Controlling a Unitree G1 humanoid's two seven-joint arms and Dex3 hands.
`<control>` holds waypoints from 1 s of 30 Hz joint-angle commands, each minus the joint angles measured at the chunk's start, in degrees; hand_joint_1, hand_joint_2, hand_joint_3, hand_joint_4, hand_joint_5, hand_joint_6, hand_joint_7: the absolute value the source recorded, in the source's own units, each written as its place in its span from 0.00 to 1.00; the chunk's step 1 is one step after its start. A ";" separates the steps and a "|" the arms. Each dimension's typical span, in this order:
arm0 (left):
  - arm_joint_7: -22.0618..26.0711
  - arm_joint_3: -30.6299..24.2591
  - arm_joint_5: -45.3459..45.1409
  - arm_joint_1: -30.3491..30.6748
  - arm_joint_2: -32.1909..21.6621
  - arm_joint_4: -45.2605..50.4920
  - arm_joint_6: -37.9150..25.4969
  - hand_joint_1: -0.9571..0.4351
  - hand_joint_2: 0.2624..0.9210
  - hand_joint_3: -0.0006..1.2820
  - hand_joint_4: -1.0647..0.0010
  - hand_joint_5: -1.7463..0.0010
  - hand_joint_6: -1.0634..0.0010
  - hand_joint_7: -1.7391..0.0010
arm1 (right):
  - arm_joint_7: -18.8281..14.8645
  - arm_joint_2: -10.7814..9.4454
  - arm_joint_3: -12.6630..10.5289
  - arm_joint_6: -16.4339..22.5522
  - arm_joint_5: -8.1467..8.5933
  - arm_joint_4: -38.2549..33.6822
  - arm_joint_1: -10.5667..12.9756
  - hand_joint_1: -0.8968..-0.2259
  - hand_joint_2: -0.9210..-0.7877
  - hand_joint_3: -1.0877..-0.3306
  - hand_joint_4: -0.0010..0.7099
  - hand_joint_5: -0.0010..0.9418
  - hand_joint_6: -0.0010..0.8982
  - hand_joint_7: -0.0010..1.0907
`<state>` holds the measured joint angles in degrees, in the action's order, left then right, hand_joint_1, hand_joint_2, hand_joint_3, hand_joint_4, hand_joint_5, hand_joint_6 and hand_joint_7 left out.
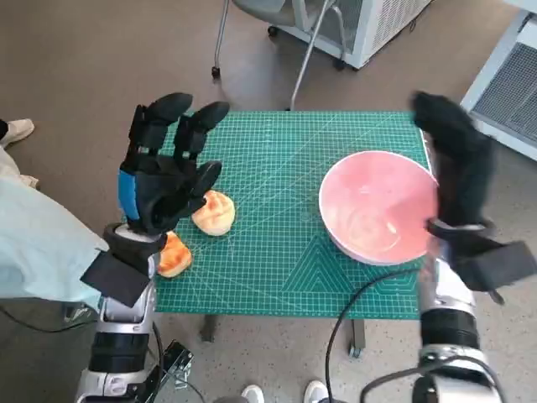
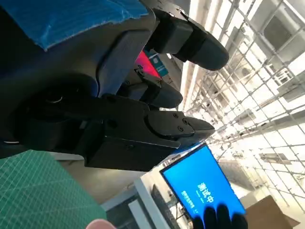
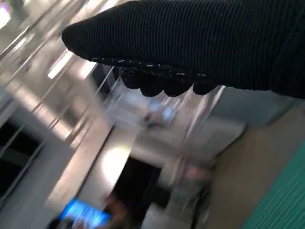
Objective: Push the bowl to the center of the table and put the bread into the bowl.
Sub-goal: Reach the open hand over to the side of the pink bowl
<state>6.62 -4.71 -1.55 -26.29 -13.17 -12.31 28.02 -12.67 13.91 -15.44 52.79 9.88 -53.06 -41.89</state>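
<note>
A pink bowl (image 1: 377,206) sits empty on the right half of the green cutting mat (image 1: 277,260), its rim reaching the mat's right edge. My gloved right hand (image 1: 453,164) is raised well above the table on the bowl's right side, fingers straight and holding nothing. Two golden bread rolls lie at the left: one (image 1: 215,211) just right of my left hand, another (image 1: 174,254) near the front left edge, partly hidden by my wrist. My left hand (image 1: 164,168) hovers raised above the rolls with fingers spread, empty. The wrist views show the hands (image 2: 157,95) (image 3: 200,43), part of the mat and the room beyond.
A metal chair frame (image 1: 294,42) and a white cabinet (image 1: 369,25) stand behind the table. A black cable (image 1: 348,315) hangs off the front edge. A person's pale sleeve (image 1: 33,243) is at the left and shoes (image 1: 252,393) are below the table front.
</note>
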 commanded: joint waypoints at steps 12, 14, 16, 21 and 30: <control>-1.18 -0.26 -0.22 1.44 0.66 1.48 -0.13 0.62 0.97 0.20 0.83 0.49 0.80 0.47 | 4.35 2.22 -7.81 -2.91 4.19 -15.58 0.67 0.57 0.00 0.38 0.50 0.00 0.09 0.62; -1.30 -0.24 -0.31 1.54 0.70 1.49 -0.11 0.62 0.97 0.20 0.83 0.49 0.80 0.47 | 4.30 1.85 -8.27 -3.88 4.61 -16.27 0.85 0.59 0.00 0.37 0.48 0.00 0.08 0.61; -1.37 -0.24 -0.32 1.62 0.68 1.59 -0.20 0.62 0.96 0.20 0.83 0.50 0.80 0.47 | 4.53 1.54 -8.52 -4.97 4.79 -17.05 1.10 0.63 0.00 0.35 0.46 0.00 0.08 0.61; -1.54 -0.15 -0.40 1.80 0.58 1.99 -0.49 0.62 0.96 0.20 0.83 0.50 0.80 0.47 | 4.87 0.86 -9.31 -8.29 5.15 -18.75 1.51 0.69 0.00 0.30 0.42 0.00 0.11 0.55; -1.63 -0.22 -0.67 2.79 0.27 3.95 -1.68 0.62 0.96 0.20 0.83 0.49 0.80 0.46 | 4.33 -2.02 -10.83 -14.61 6.36 -21.05 1.13 0.64 0.00 0.34 0.40 0.00 0.20 0.39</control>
<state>5.36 -4.77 -1.93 -24.40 -12.84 -9.66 26.98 -8.06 13.77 -25.46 40.96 15.46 -72.57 -41.73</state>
